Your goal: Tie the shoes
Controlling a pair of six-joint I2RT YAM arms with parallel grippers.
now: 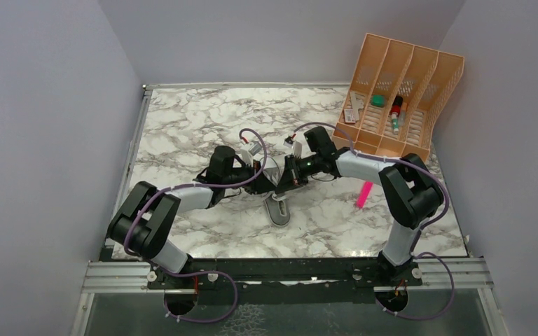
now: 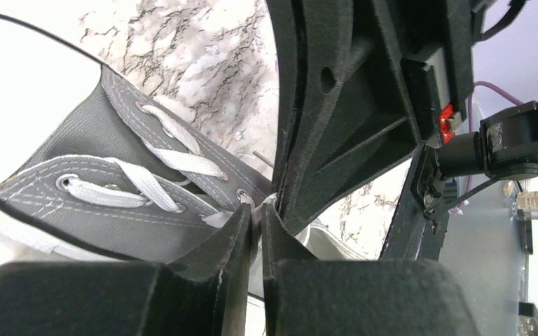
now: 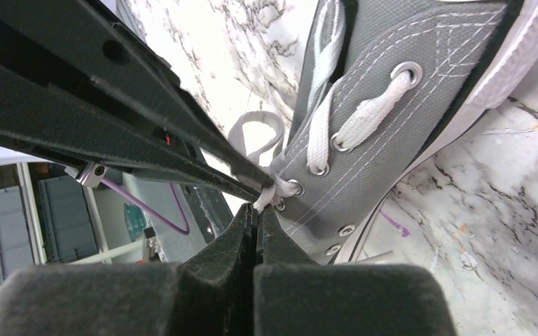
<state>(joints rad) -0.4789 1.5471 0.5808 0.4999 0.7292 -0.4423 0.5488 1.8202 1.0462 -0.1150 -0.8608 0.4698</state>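
Note:
A small grey canvas shoe with white laces lies mid-table, just in front of both grippers. My left gripper and right gripper meet tip to tip over its top eyelets. In the left wrist view the left gripper is shut, a sliver of white lace pinched at its tips beside the grey upper and crossed laces. From the right wrist, the right gripper is shut on a bunched bit of lace by the top eyelet of the shoe. A small lace loop stands behind it.
An orange divided rack with small items stands at the back right. A pink marker lies right of the shoe. Grey walls close in the left, back and right sides. The two grippers' fingers cross closely.

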